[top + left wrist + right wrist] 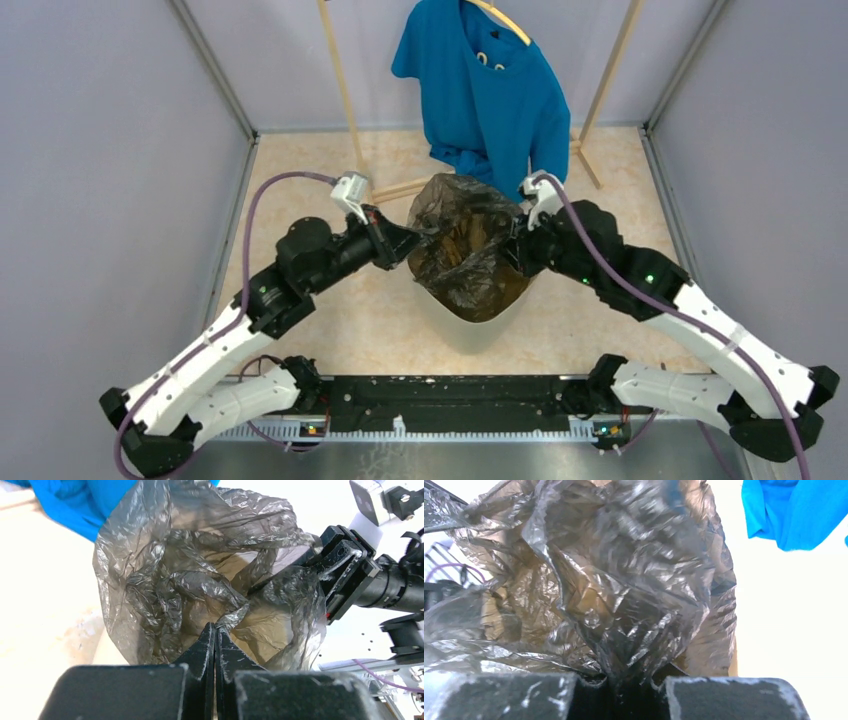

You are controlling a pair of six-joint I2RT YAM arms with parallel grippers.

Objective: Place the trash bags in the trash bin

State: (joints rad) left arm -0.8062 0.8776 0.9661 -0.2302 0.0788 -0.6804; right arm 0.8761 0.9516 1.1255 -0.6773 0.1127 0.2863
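At the middle of the pale speckled table [330, 340] stands one cream-beige smooth plastic trash bin [480, 332]. One thin translucent dark grey-brown plastic trash bag [465, 235], crinkled, sits over its mouth. The lower part of the bag is sunk into the bin and the upper part billows above the rim. Only the near wall and rim of the bin show below the film.

Behind the bin, one bright blue T-shirt [490, 100] hangs from one wooden hanger [505, 20] on one light wooden rack [345, 90]. The shirt's hem comes down just beside the far edge of the bag. Grey walls close in the table on the left, right and far sides.

The two arms reach inward from their bases, elbows bent outward, and meet the bag from opposite sides just above the bin. The left gripper [413, 240] points right at the bag's left edge. Its fingers [205, 650] are pressed flat together, with a fold of film pinched at their tips. The right gripper [517, 245] points left at the bag's right edge. There the film gathers into the narrow gap between its fingers [724, 697], which clamp it, and loose plastic drapes over that gripper's body.
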